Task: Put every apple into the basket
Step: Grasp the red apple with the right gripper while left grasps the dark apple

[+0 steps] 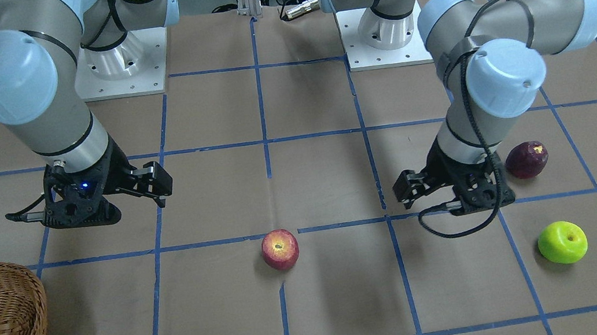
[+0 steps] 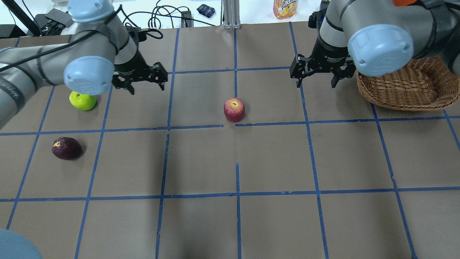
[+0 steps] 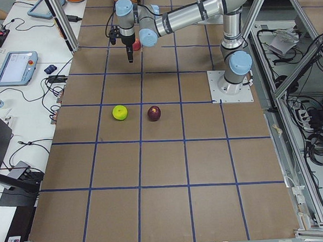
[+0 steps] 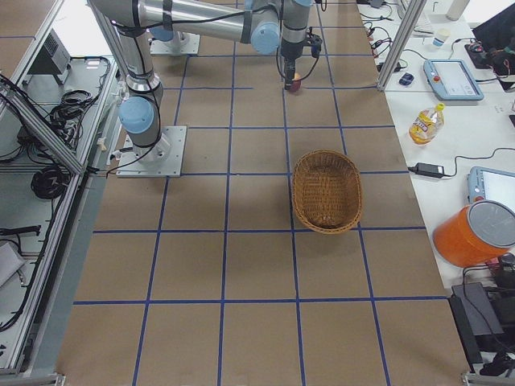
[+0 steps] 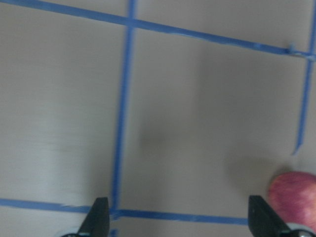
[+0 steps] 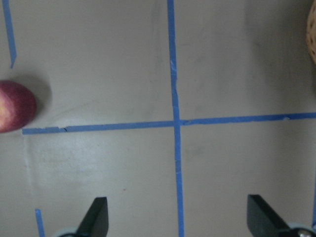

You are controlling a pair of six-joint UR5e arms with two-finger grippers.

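With 12 o'clock set away from the robot in the overhead view, the central apple (image 2: 234, 109) is taken as hub on the table (image 2: 273, 223). The basket (image 2: 402, 97) is found at 3 o'clock, well apart. The farther left apple (image 2: 83, 100) is placed at 9 o'clock, with the nearer left apple (image 2: 67, 148) near it, toward its 7 o'clock. The right gripper (image 2: 315, 85) is held just beside the basket, at its 9 o'clock.
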